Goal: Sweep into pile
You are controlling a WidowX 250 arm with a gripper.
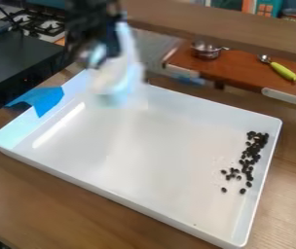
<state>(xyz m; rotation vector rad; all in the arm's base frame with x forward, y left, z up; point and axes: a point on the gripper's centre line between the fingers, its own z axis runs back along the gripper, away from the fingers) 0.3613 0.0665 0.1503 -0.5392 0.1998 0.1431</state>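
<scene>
The black gripper hangs blurred over the back left corner of the white tray. It is shut on a pale white and light-blue tool, whose lower end hangs over the tray's back left part. Small dark beans lie along the tray's right side in a loose, elongated band. Several lie a little apart at its lower left, and the beans are well to the right of the tool. Blur hides the tool's exact shape.
Blue tape covers part of the tray's left rim. Raised walls surround the tray on a wooden table. Behind are a small metal pot, a green-handled scoop and a stove at the upper left.
</scene>
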